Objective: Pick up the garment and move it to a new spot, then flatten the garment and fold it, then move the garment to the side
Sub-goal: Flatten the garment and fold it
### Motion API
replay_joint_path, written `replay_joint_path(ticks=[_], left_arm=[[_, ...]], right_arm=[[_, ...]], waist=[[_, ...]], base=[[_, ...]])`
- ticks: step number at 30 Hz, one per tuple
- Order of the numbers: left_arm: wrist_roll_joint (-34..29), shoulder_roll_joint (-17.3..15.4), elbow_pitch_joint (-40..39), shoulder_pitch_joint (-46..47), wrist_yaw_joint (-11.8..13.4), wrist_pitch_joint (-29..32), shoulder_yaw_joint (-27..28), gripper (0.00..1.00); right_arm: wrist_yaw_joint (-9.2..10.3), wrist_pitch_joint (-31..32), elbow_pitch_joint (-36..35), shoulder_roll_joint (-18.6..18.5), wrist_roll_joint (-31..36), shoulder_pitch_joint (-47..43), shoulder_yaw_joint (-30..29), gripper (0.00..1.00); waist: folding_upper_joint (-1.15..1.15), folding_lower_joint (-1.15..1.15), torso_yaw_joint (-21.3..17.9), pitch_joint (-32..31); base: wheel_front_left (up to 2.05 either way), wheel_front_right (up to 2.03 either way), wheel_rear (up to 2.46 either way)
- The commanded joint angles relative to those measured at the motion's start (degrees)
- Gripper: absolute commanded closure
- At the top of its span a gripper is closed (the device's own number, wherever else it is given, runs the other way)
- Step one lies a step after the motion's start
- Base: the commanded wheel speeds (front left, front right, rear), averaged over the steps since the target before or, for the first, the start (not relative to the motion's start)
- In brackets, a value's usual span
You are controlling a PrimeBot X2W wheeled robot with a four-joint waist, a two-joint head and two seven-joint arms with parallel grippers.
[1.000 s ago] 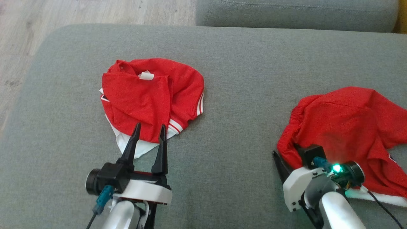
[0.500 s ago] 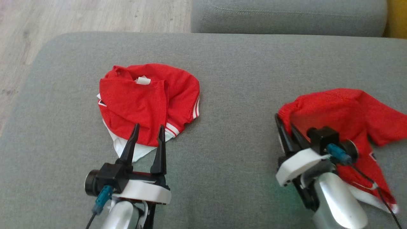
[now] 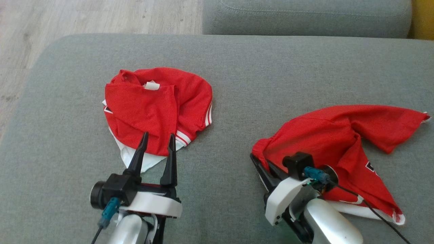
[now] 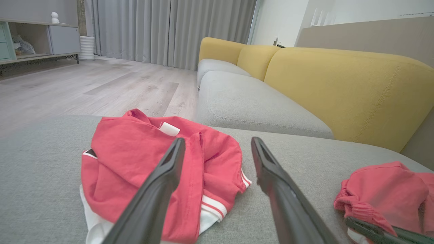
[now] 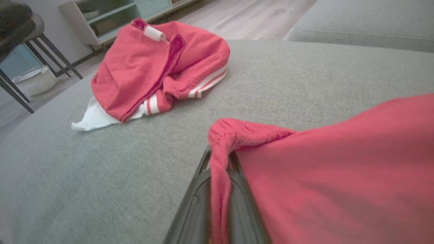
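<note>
On the right of the grey cushion point(image 3: 237, 84), the right gripper point(image 3: 259, 159) has just clamped shut on the gathered edge of the other cloth point(image 3: 325, 135). It is already dragging it towards the middle and nearer the robot. That cloth, bunched a second ago, now trails out long behind the closed fingers, one corner left far to the right. The jersey point(image 3: 149, 105) has not stirred. It lies crumpled on the left half of the cushion, white tag up and striped trim showing. The left gripper point(image 3: 159, 134) stays wide open at its near edge, tips over the cloth but holding nothing. To my eye the pick-up has begun on the other red piece, not the jersey. So the jersey's own move, flattening and fold are all still to come.
</note>
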State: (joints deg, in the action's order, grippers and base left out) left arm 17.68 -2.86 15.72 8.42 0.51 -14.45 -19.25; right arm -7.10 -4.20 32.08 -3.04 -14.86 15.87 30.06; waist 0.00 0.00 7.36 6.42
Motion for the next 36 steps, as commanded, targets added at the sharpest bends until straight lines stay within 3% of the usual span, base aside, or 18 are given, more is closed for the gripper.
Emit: replay_joint_path(ticks=[1,2,9,22,36], left_arm=[[-0.23,-0.02,-1.44,1.9,0.06,-0.55,1.77,0.0],[-0.23,-0.02,-1.39,1.93,0.08,-0.55,1.78,0.0],[-0.52,-0.02,-1.3,1.64,0.24,-0.55,2.4,0.0],[-0.92,-0.01,-1.71,1.14,0.04,-0.55,3.59,0.0],[-1.86,-0.01,-1.98,1.42,-0.61,-0.55,4.85,0.0]], right_arm=[[-0.39,-0.42,-0.57,0.08,0.41,2.44,0.75,0.51],[-0.39,-0.69,0.07,0.08,0.61,2.55,0.28,0.0],[-0.39,-2.26,1.1,-0.25,2.11,2.23,-3.47,0.0],[-0.39,1.3,-10.68,-4.25,6.2,-6.16,-14.3,0.0],[-0.39,-4.3,-22.46,-0.19,13.02,-18.78,-31.83,0.0]], waist=[[0.0,0.0,0.02,-0.07],[0.0,0.0,0.02,-0.13],[0.0,0.0,-1.12,-0.67],[0.0,0.0,-6.39,-1.74],[0.0,0.0,-10.91,-0.98]], base=[[0.0,0.0,0.0],[0.0,0.0,0.0],[0.0,0.0,0.0],[0.0,0.0,0.0],[0.0,0.0,0.0]])
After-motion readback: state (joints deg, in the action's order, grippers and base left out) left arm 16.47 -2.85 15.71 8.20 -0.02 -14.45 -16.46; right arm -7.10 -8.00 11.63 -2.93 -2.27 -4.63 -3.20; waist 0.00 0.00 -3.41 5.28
